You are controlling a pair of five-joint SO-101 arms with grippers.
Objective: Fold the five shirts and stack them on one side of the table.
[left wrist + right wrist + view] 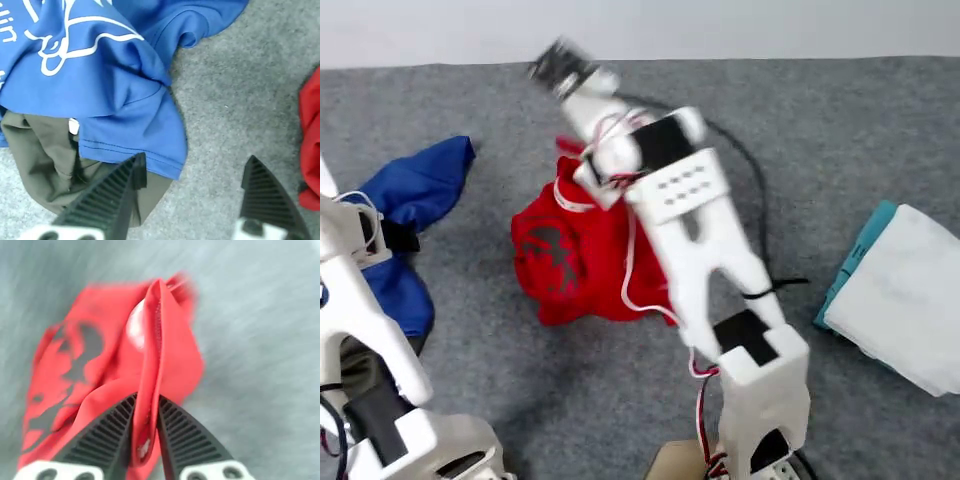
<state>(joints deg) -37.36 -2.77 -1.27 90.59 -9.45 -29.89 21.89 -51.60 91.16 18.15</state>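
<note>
A crumpled red shirt (570,260) with a dark print lies mid-table. My right gripper (147,400) is shut on a raised fold of the red shirt (100,365); in the high view the right gripper (582,170) sits at the shirt's far edge. A blue shirt (415,190) with white print lies bunched at the left. My left gripper (196,165) hangs open over bare grey table, just beside the hem of the blue shirt (100,65). An olive shirt (45,160) lies partly under the blue one. The red shirt's edge (311,125) shows nearby.
At the right edge of the table a folded white shirt (910,295) rests on a folded teal shirt (855,255). A black cable (755,190) runs above the grey table (840,130) along the right arm. Open carpet lies between the red shirt and the stack.
</note>
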